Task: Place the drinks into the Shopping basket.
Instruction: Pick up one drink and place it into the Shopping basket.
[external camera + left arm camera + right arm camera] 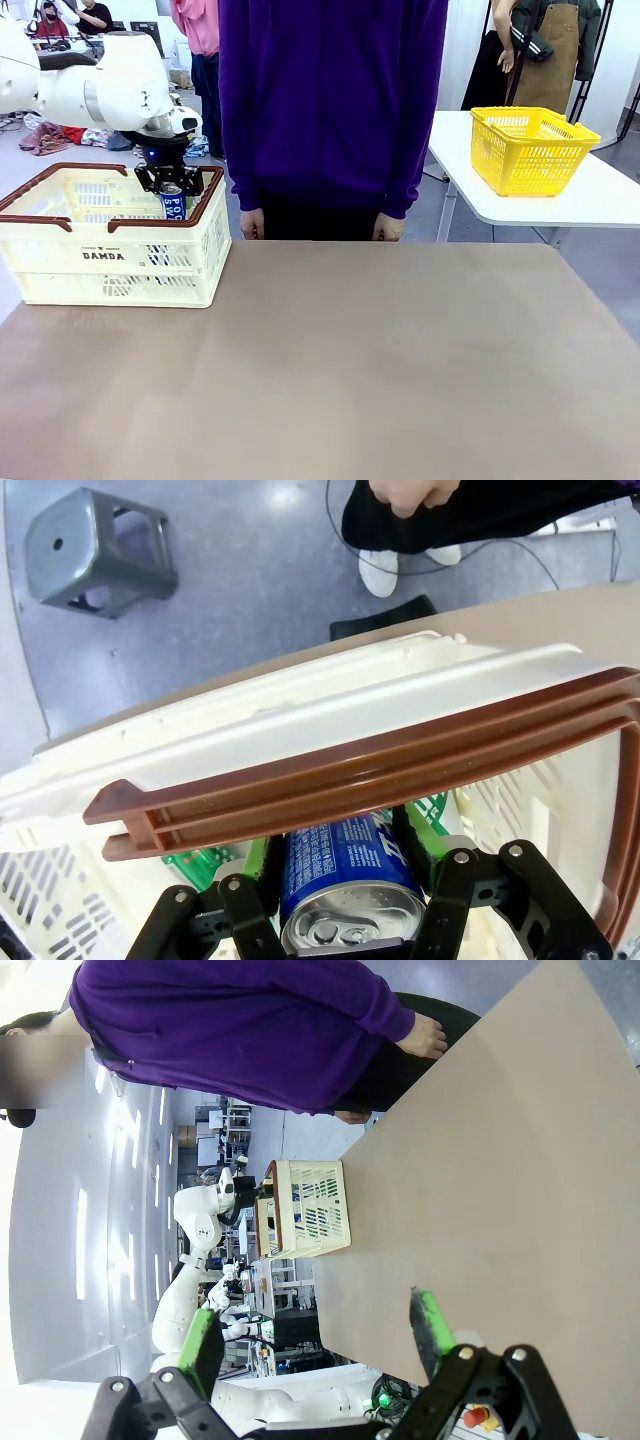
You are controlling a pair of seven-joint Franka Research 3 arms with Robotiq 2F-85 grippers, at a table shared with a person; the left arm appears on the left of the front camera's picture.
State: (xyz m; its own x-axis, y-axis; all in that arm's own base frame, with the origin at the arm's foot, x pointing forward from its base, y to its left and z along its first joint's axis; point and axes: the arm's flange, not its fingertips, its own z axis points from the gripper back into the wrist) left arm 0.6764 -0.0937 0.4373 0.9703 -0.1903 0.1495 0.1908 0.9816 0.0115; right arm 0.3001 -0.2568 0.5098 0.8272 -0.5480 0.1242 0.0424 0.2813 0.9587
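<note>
Your left gripper [171, 187], upper left, is clamped on a blue can [345, 880]; its body sits close to the Shopping basket [60, 262] brown handle [380, 770] and may snag. Right gripper [315, 1335] fingers stand apart, empty.

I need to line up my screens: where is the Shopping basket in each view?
Front view: Shopping basket at the table's far left, left gripper holding a blue can above it.
Left wrist view: its brown rim crosses the middle, close up.
Right wrist view: small, left of centre, on its side.
Shared landmark: the person's purple sweater.
</note>
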